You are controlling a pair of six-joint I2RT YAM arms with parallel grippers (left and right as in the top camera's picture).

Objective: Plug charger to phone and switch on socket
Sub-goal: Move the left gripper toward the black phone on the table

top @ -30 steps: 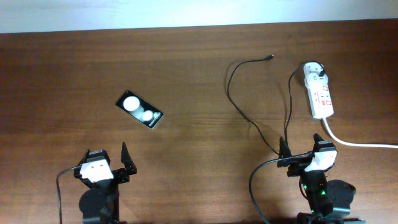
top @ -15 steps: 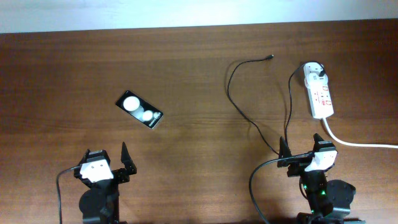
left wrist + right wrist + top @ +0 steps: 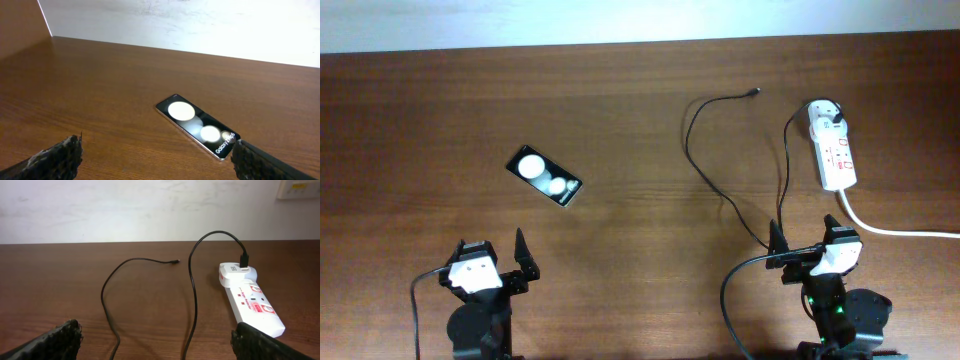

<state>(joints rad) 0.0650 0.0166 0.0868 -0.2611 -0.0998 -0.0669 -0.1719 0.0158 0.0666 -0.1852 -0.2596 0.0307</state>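
Observation:
The phone [image 3: 544, 176] lies flat and diagonal on the left half of the table, apart from the cable; it also shows in the left wrist view [image 3: 197, 126]. The charger cable [image 3: 692, 150] loops across the right half, its plug tip [image 3: 754, 93] loose on the wood, its white adapter [image 3: 823, 112] plugged into the far end of the socket strip [image 3: 835, 150]. The right wrist view shows the cable [image 3: 107, 282], the tip [image 3: 174, 261] and the strip [image 3: 250, 300]. My left gripper [image 3: 492, 262] is open and empty near the front edge. My right gripper [image 3: 810, 245] is open and empty over the cable's near loop.
The strip's thick white cord [image 3: 900, 230] runs off the right edge. A pale wall [image 3: 150, 205] stands behind the table's far edge. My arms' thicker black cables [image 3: 730, 300] hang by the bases at the front.

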